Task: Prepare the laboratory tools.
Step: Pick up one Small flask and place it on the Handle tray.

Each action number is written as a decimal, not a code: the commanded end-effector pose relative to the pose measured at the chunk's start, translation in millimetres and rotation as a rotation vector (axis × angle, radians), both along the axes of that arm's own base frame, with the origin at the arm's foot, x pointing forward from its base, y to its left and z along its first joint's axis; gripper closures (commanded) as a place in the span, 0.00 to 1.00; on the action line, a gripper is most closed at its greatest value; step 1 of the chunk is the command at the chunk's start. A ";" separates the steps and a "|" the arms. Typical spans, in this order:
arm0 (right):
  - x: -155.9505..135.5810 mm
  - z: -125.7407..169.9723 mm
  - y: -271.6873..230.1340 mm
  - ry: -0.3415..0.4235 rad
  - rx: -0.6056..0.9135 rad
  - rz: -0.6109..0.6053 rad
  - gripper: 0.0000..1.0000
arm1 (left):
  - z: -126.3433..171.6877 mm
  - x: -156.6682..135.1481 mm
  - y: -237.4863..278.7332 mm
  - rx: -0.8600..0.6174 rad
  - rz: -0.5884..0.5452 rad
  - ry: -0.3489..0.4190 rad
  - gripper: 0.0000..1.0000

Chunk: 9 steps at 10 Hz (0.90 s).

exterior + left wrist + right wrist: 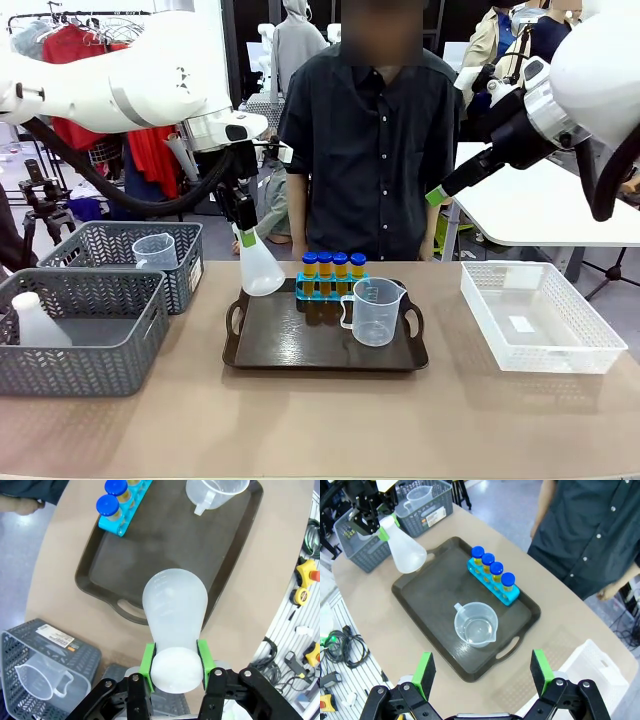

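Our left gripper (175, 667) fingers clamp the translucent white conical flask (175, 612) by its neck above the dark brown handled tray (165, 540); our right gripper (482, 672) fingers spread wide, empty.

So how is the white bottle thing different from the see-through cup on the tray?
The flask is cloudy white and cone-shaped with a narrow neck; the beaker is clear, wide-mouthed, with a handle. The left gripper holds the flask by its neck at the tray's left end; the beaker stands free on it. Both are empty.
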State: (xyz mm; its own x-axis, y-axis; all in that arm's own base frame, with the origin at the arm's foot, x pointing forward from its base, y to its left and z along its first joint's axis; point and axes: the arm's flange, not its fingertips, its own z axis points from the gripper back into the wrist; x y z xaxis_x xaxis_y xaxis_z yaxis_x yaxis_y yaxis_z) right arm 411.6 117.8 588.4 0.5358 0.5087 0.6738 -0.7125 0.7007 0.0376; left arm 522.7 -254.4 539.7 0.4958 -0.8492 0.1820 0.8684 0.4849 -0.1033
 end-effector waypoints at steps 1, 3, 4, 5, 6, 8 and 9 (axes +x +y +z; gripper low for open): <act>0.4 0.9 1.3 0.003 0.016 0.002 0.00 | 1.4 0.5 1.9 0.007 0.001 -0.015 1.00; 0.4 0.9 1.3 0.003 0.016 0.002 0.00 | 1.4 0.5 1.9 0.007 0.001 -0.015 1.00; 0.4 0.9 1.3 0.003 0.016 0.002 0.00 | 1.4 0.5 1.9 0.007 0.001 -0.015 1.00; 0.4 0.9 1.3 0.003 0.016 0.002 0.00 | 1.4 0.5 1.9 0.007 0.001 -0.015 1.00; 0.4 0.9 1.3 0.003 0.016 0.002 0.00 | 1.4 0.5 1.9 0.007 0.001 -0.015 1.00; 0.4 0.9 1.3 0.003 0.016 0.002 0.00 | -1.6 4.0 -8.9 0.049 -0.024 -0.021 1.00; 0.4 0.9 1.3 0.003 0.016 0.002 0.00 | -5.4 8.8 -20.4 0.070 -0.030 -0.041 1.00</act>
State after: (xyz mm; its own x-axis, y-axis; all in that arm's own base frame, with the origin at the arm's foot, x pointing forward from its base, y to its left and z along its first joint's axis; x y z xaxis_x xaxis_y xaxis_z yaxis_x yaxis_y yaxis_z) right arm 411.6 117.8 588.5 0.5358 0.5087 0.6738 -0.7125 0.7007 0.0376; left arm 524.0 -264.3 534.6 0.4709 -0.8679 0.1579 0.8822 0.4649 -0.0751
